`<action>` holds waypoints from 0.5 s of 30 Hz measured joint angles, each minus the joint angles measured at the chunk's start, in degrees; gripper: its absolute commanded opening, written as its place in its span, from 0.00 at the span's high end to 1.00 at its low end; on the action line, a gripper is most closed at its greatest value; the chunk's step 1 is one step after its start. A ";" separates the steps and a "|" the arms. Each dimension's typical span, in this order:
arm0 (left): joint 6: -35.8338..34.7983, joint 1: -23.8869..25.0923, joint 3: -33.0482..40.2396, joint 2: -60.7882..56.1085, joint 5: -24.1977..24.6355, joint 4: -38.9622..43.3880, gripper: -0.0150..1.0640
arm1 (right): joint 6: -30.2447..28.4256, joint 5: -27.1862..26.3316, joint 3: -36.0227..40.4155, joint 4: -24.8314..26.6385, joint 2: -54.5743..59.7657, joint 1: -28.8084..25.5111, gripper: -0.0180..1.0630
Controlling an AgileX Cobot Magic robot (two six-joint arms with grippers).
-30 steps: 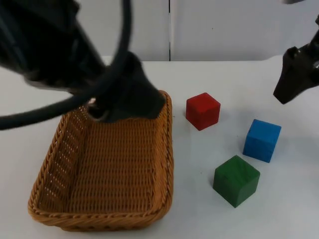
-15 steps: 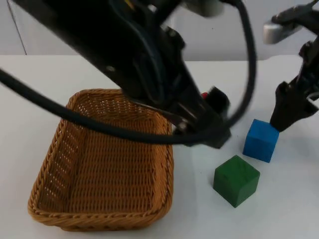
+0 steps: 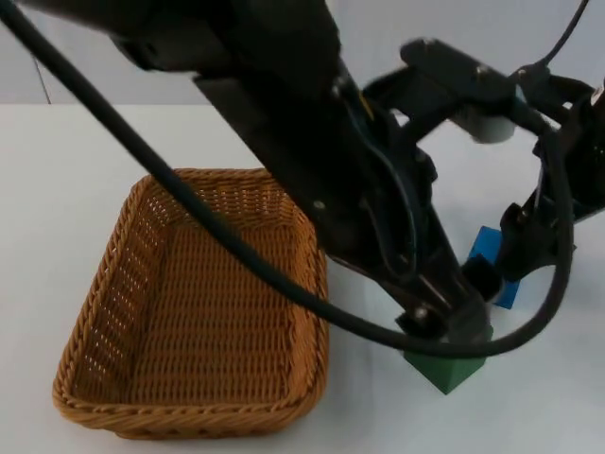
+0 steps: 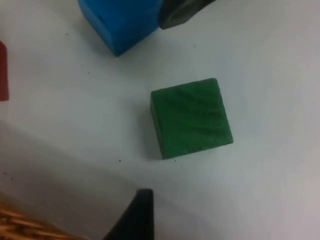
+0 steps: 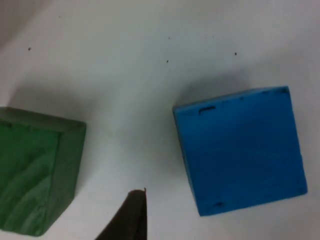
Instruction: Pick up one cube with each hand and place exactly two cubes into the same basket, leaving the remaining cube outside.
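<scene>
Woven wicker basket (image 3: pixel 189 312) sits on the white table top (image 3: pixel 76 170), holding no cubes; no cube has yet been lifted. The left gripper (image 3: pixel 454 322) hangs directly above the green wooden cube (image 4: pixel 191 117), apparently lining up a grasp. The right gripper (image 3: pixel 529 248) is poised at the blue wooden cube (image 5: pixel 242 150), which lies just beside the green one. The left gripper's fingers are spread; whether the right gripper's fingers are spread or closed I cannot tell. A red cube (image 4: pixel 2 70) lies apart from both, likely the one to stay outside. Each arm takes its nearer cube, presumably to avoid crossing.
</scene>
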 measured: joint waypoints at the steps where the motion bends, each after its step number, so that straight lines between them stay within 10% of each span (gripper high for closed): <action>1: -0.12 0.00 -0.15 0.70 -0.29 0.00 0.01 | -0.15 -0.39 0.00 0.00 0.17 0.00 0.01; 15: -0.23 0.00 -0.59 6.06 -7.35 0.00 0.01 | -8.60 -4.32 -0.03 6.91 5.02 0.00 0.01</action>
